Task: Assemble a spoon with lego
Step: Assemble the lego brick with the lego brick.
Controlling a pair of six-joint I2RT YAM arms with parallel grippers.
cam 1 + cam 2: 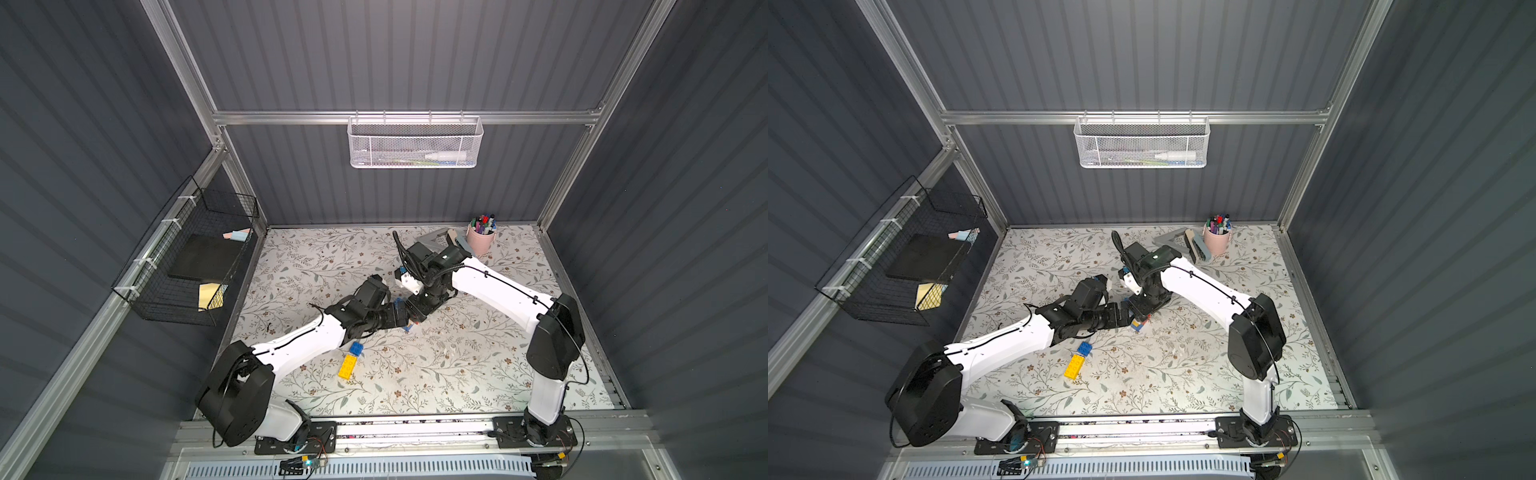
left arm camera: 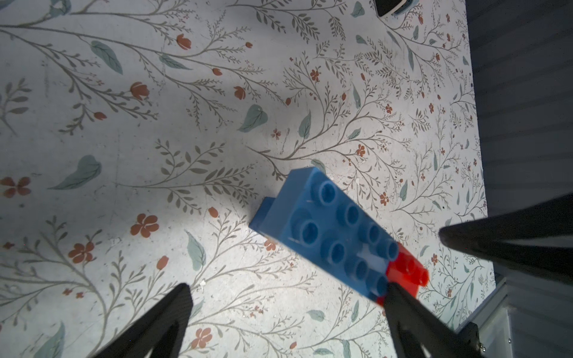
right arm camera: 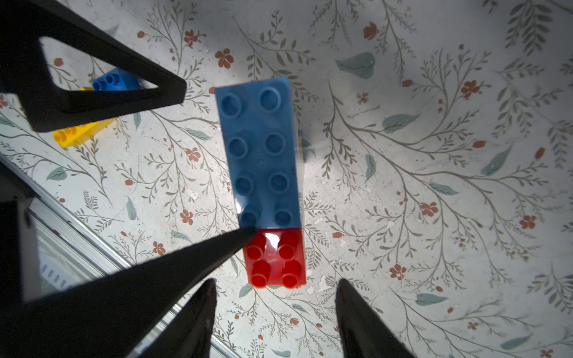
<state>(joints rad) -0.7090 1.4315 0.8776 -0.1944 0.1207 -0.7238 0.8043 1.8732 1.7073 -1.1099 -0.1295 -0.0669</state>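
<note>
Two arms meet over the middle of the table (image 1: 457, 365), each with one gripper. The spoon (image 3: 263, 173) stands up off the table there between them, half built: on top I count one long blue brick (image 3: 260, 152) with eight studs and one red brick (image 3: 274, 260) with four, end to end and touching. A blue edge of a lower layer pokes out from under the long one in the left wrist view, and a top view shows a bit of yellow at the piece's corner (image 1: 1139, 323); how many bricks that layer has I cannot tell. Two loose bricks lie just beside each other nearer the left arm, apart from the spoon: one blue square (image 1: 356, 348) and one yellow oblong (image 1: 347, 366). The left gripper (image 2: 286, 291) is spread wide, holding nothing, one fingertip (image 3: 245, 235) over the seam between blue and red. The right gripper (image 3: 276, 283) has its jaws apart, standing clear of the red brick on both sides. In both top views the grippers cover most of the spoon. In the right wrist view a left finger hides part of the loose pair, and the red brick is blurred in the left wrist view
</note>
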